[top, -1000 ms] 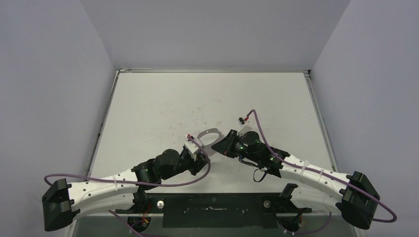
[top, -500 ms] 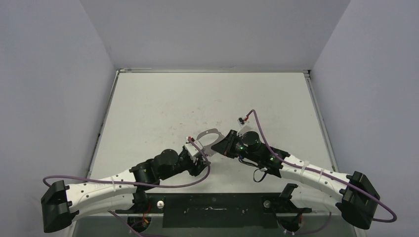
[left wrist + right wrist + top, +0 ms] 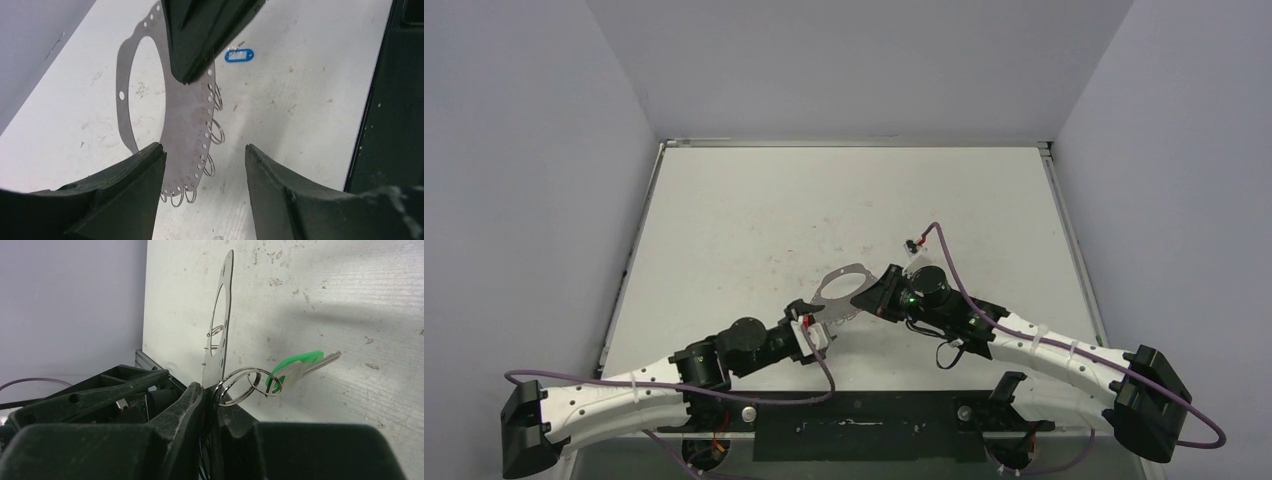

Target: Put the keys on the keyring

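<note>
Thin grey metal, that keyring [image 3: 187,117]: a flat perforated plate with small split rings along its rim, light and stiff by the look of it, best pinched on the bare edge. The right gripper [image 3: 207,395] clamps exactly there, holding it upright off the table [image 3: 754,210]. The green key [image 3: 300,367] hangs from a split ring just beside those jaws. The left gripper [image 3: 202,165] stands open, its fingers either side of the plate's lower rim, not touching. The blue key [image 3: 239,55] lies on the table beyond, apart.
</note>
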